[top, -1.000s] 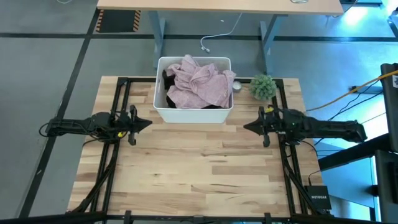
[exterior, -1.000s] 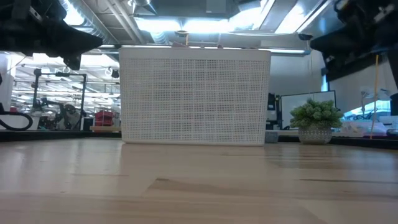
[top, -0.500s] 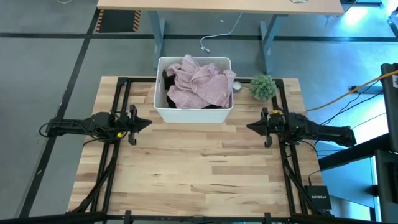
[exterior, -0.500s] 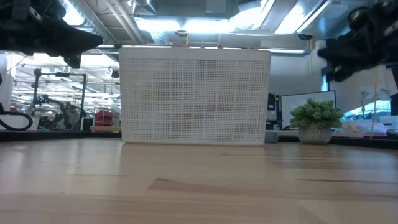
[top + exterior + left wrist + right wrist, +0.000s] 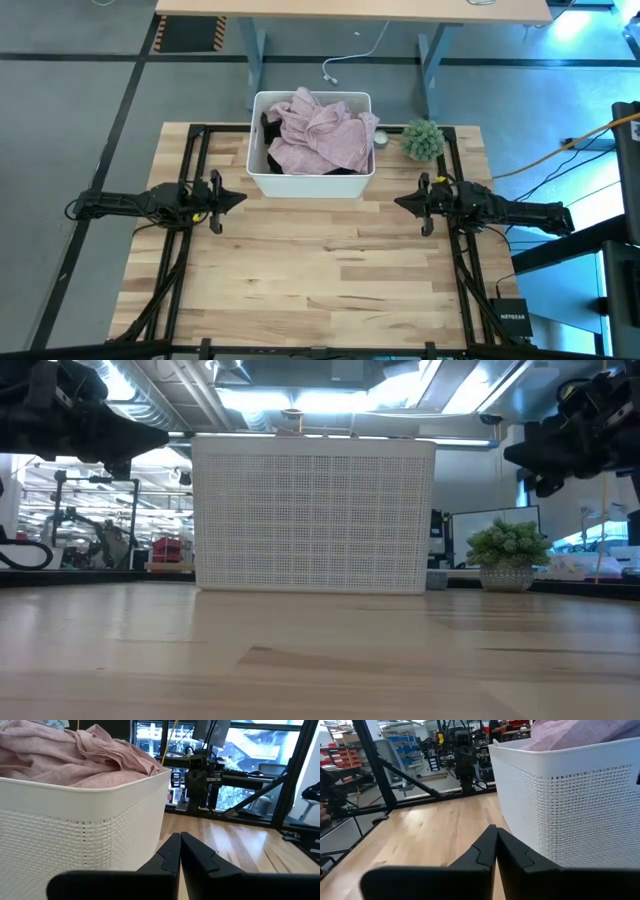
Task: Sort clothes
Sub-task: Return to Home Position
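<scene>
The clothes (image 5: pixel 312 150) are lying piled in the white tub (image 5: pixel 310 184), which is standing at the far middle of the wooden table (image 5: pixel 320 280). The pink garment (image 5: pixel 325 132) is sitting on top, heaped above the rim. Black cloth (image 5: pixel 270 128) is showing under it at the tub's left edge and along the near wall.

The left gripper (image 5: pixel 238 197) is hanging over the table's left side, near the tub's near left corner but clear of it, and is pointing in toward the middle. In the left wrist view its fingers (image 5: pixel 172 851) are pressing flat together with nothing between them, and the tub wall with the pink garment above it is filling the space ahead and to one side.

The right gripper (image 5: pixel 398 203) is hanging opposite, over the table's right side, near the tub's near right corner and pointing inward. Its fingers (image 5: pixel 487 842) are also lying closed on each other, holding nothing.

No garment is touching either gripper. A small green plant (image 5: pixel 423 139) is standing just beside the tub's right wall, beyond the right gripper.
</scene>
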Controlling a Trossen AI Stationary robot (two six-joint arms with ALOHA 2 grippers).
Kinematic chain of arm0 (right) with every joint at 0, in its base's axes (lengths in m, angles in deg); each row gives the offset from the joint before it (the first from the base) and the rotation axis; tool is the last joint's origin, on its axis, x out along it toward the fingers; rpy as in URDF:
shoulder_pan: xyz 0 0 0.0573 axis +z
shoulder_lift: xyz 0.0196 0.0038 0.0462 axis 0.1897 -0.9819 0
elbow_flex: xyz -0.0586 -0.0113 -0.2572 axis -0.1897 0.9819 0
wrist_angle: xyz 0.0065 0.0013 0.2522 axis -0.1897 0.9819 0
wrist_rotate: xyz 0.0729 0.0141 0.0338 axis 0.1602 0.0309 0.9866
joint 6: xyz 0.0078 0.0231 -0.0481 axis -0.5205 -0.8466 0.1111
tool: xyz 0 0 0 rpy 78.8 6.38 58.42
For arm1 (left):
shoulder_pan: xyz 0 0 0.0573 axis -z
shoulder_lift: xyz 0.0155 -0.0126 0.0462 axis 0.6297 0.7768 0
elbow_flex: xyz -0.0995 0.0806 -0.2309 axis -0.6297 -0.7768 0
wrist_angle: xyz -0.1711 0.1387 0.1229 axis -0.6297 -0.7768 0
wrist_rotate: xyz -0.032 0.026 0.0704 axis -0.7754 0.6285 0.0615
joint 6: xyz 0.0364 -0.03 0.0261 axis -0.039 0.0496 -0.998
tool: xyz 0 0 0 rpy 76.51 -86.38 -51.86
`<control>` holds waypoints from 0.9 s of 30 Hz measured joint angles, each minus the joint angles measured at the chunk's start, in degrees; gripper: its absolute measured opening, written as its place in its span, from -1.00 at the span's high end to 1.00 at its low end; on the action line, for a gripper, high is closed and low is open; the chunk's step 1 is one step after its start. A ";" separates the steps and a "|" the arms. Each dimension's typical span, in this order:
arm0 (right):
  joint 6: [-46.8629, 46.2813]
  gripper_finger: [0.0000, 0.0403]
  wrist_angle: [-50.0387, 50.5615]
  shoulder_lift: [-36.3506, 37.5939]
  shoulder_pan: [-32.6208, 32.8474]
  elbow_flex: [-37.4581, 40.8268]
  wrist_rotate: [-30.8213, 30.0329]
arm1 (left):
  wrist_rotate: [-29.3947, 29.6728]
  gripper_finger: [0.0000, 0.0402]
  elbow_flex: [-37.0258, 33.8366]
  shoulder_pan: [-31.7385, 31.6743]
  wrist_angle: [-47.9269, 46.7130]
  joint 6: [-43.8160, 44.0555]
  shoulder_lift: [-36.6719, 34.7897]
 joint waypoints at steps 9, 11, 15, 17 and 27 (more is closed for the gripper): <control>0.00 0.75 0.05 -0.02 -0.02 0.00 0.01 | 0.04 0.96 0.00 0.00 0.00 -0.22 0.02; 0.01 0.75 0.06 -0.02 -0.01 0.00 0.02 | 0.04 0.96 0.00 0.00 0.00 -0.22 0.04; 0.00 0.75 0.06 -0.02 -0.01 0.00 0.02 | 0.04 0.96 0.00 0.00 0.00 -0.22 0.04; 0.02 0.75 0.06 -0.02 -0.01 0.00 0.02 | 0.03 0.96 0.00 0.00 -0.01 -0.22 0.04; 0.01 0.75 0.06 -0.02 -0.02 -0.03 0.04 | 0.02 0.96 0.00 0.00 -0.02 -0.22 0.04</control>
